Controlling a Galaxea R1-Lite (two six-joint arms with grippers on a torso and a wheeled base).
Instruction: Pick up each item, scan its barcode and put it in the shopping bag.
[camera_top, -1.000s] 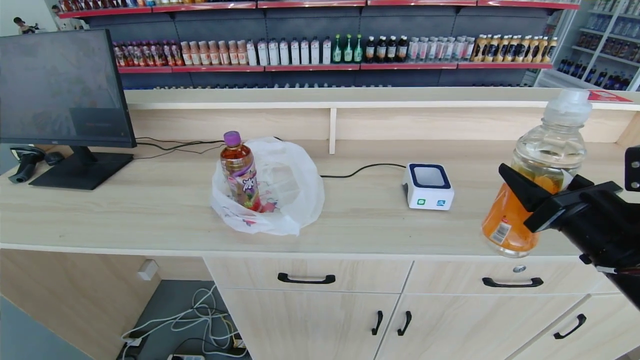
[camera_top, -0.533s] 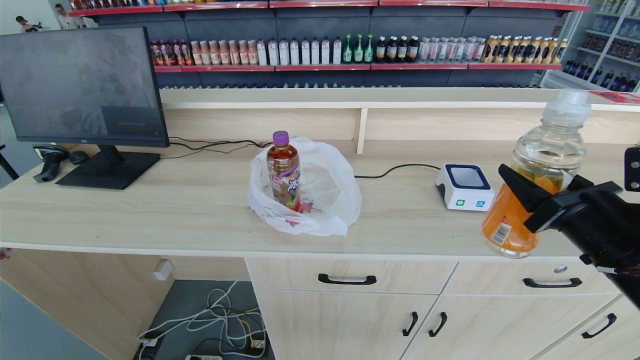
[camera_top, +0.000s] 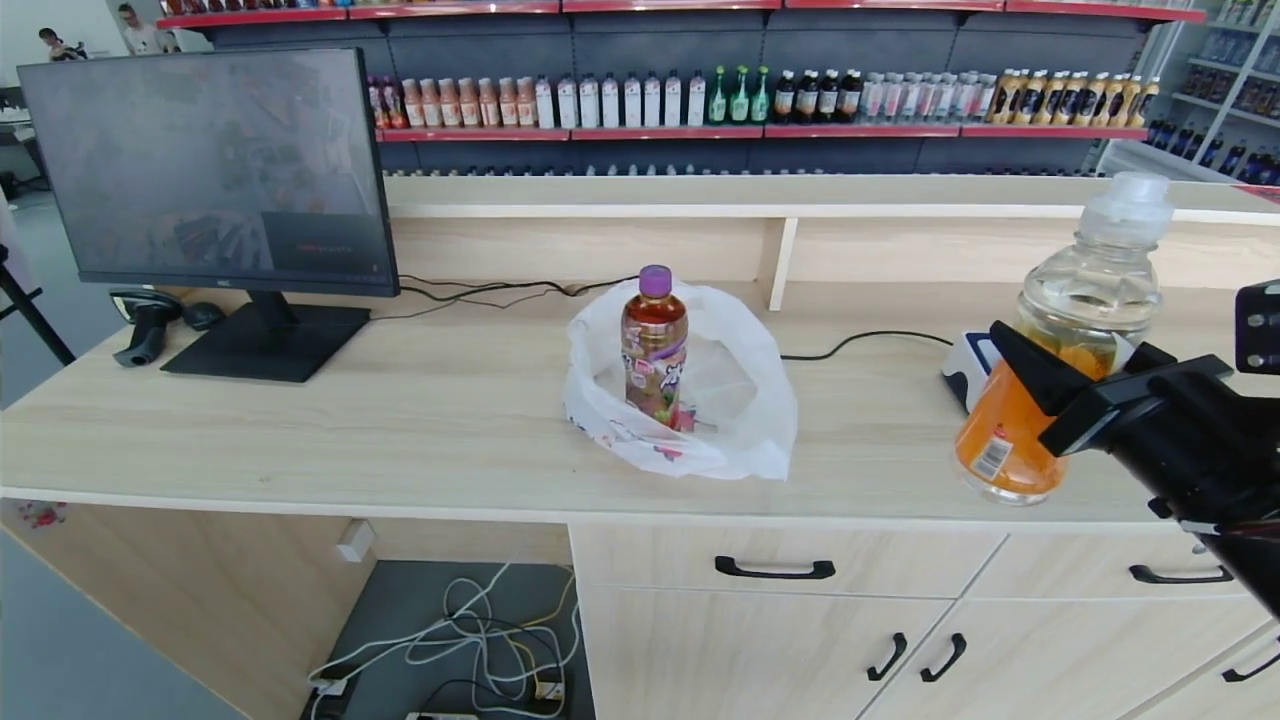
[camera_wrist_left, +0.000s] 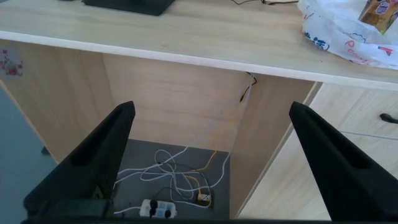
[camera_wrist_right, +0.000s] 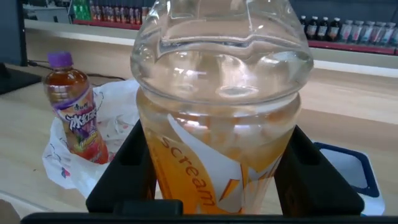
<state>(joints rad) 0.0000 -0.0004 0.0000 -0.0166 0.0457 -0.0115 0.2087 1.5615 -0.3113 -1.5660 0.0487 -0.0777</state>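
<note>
My right gripper (camera_top: 1075, 355) is shut on a big bottle (camera_top: 1000, 440), orange juice below and clear above, held upright over the counter's front right. The right wrist view looks straight at this bottle (camera_wrist_right: 224, 124), a black finger (camera_wrist_right: 127, 165) on each side. Behind it the white barcode scanner (camera_top: 962, 362) is partly hidden, and its blue rim (camera_wrist_right: 351, 171) peeks out past the bottle. A white shopping bag (camera_top: 740, 420) lies mid-counter with a purple-capped tea bottle (camera_top: 655, 345) standing in it. My left gripper (camera_wrist_left: 211, 162) hangs open below counter height, facing the cabinet's open bay.
A monitor (camera_top: 220, 170) and a handheld scanner (camera_top: 145, 330) stand at the counter's left. A raised ledge (camera_top: 800, 200) runs along the back, with drink shelves behind. Drawers (camera_top: 775, 570) lie under the counter. Loose cables (camera_wrist_left: 174, 186) cover the floor of the open bay.
The head camera has swung left, so the whole counter scene shifted right in the picture. The held bottle stays in my right gripper and now overlaps the barcode scanner.
</note>
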